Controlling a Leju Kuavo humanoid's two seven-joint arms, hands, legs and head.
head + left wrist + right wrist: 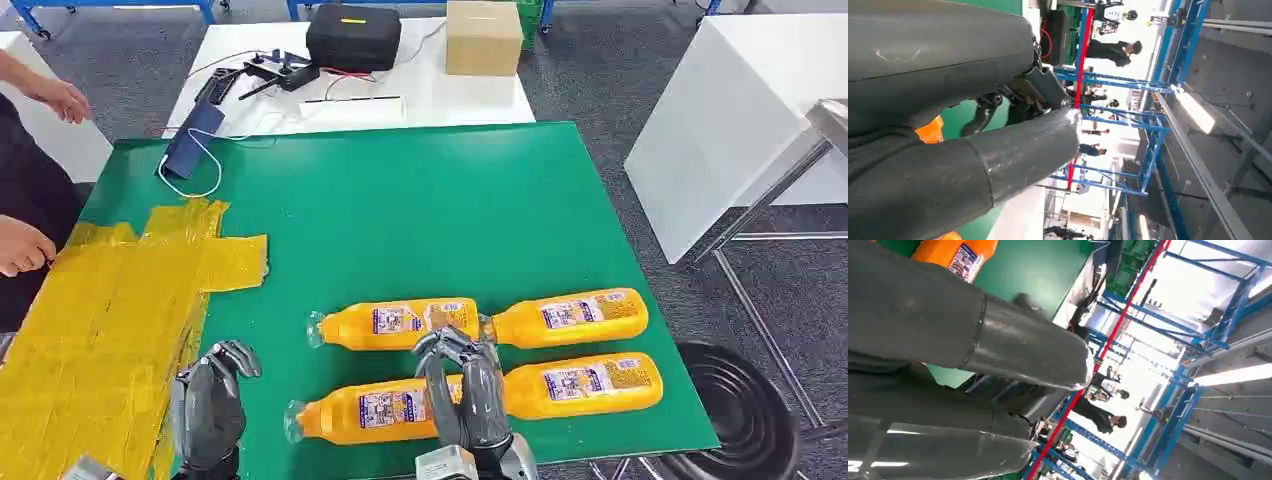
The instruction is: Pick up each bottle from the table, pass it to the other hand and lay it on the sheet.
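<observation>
Four orange bottles [585, 318] lie on the green table [420, 220]. The right hand [462, 385] hovers closed above them. The left hand [208, 405] is empty, beside the yellow sheet [100, 320].

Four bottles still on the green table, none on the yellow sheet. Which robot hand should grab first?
Right robot hand: it hovers over the near-left bottle, closed and empty. The left robot hand sits beside the yellow sheet, ready to receive.

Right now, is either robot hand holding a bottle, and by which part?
Neither holds anything. The right robot hand hovers closed over the near-left bottle, around its middle. The left robot hand is nearly closed beside the yellow sheet.
</observation>
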